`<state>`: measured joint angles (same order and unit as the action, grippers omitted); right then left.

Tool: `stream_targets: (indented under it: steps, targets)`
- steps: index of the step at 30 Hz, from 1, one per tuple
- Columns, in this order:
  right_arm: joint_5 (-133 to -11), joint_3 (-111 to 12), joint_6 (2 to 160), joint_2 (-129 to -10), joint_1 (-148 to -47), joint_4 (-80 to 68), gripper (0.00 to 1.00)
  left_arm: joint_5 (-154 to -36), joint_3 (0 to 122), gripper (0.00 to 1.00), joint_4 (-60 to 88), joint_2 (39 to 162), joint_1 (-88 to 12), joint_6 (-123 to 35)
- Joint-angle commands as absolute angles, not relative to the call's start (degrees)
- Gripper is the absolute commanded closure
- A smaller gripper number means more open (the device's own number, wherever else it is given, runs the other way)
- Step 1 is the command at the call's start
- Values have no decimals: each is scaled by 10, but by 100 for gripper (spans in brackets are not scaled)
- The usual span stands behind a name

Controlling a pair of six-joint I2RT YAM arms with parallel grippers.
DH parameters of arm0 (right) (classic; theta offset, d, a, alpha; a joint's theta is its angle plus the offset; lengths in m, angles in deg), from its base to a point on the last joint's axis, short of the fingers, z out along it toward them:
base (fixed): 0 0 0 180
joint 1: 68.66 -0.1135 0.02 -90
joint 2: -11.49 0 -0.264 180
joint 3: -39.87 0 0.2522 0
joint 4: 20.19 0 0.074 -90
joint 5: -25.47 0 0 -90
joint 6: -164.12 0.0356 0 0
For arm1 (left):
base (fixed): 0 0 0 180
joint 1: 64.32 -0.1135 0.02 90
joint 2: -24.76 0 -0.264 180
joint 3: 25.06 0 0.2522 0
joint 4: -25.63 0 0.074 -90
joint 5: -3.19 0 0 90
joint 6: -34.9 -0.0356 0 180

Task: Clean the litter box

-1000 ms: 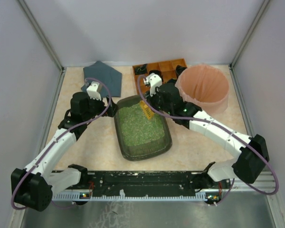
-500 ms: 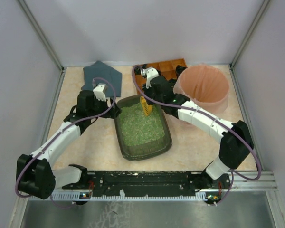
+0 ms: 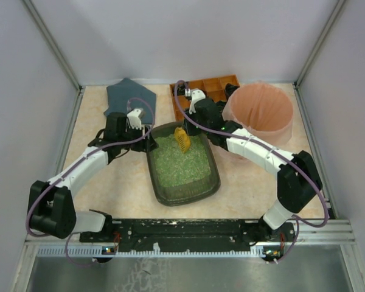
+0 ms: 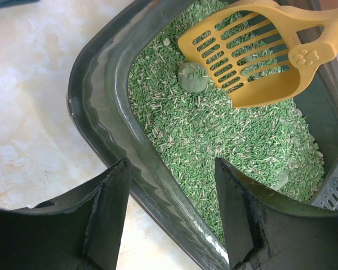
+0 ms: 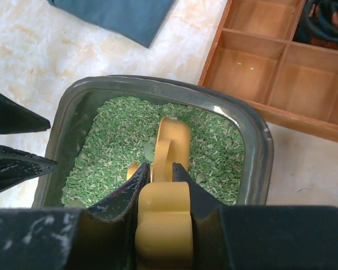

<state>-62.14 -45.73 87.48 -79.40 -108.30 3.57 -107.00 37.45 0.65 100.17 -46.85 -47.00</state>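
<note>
Your left jaws stand open astride the left rim of the litter box (image 4: 101,118), mid-tabletop (image 3: 249,182). It looks stiff, slick and litter-heavy, so pinch that rim. Over its far end, right jaws clamp the yellow scoop (image 4: 273,93).

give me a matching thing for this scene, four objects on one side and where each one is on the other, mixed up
Things:
1 yellow scoop
2 litter box
3 wooden tray
4 pink bin

Places:
a far right corner of the table
b centre of the table
c clamped in the right fingers
d far edge, just left of the pink bin

Pairs: 1-c, 2-b, 3-d, 4-a
</note>
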Motion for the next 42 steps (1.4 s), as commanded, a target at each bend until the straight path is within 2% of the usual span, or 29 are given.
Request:
stream_targets:
  steps: [1,10,26,36,42]
  targets:
    - [-660,-449,911,-801,-1079,-3,100,-1098,402,34,-15,1023,-473,-480]
    - [-703,-417,959,-811,-1079,-41,100,-1114,419,40,-42,1051,-473,-483]
    - [-763,-312,1094,-784,-1079,-156,100,-1123,422,43,-43,1054,-473,-483]
    - [-758,-227,1186,-745,-1079,-235,100,-1124,422,43,-43,1051,-473,-482]
    - [-708,-162,1229,-689,-1091,-252,100,-1121,420,43,-39,1043,-473,-479]
